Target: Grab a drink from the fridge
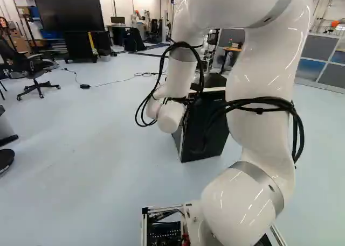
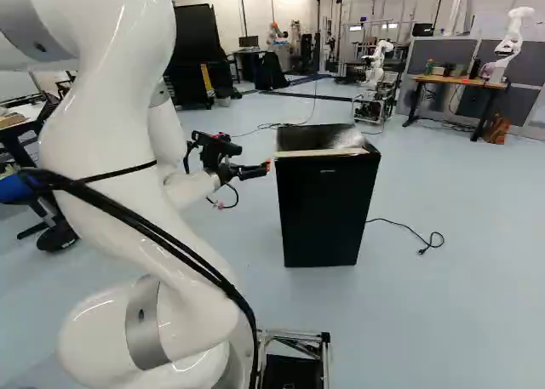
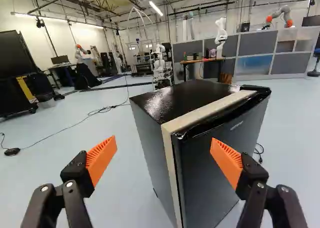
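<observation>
Approach step: the jaws stood apart near the closed mini fridge [image 2: 328, 210], right of centre in the right base view. Pulling the door [image 3: 210, 163] open likely came next.

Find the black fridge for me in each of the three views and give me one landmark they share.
Left base view: the black fridge is just right of the middle, partly hidden by the arm.
Right base view: a little right of the middle, beyond the arm.
Wrist view: ahead of the gripper, its pale-edged near corner showing between the open fingers.
Shared landmark: the yellow strip below the big dark screen.
</observation>
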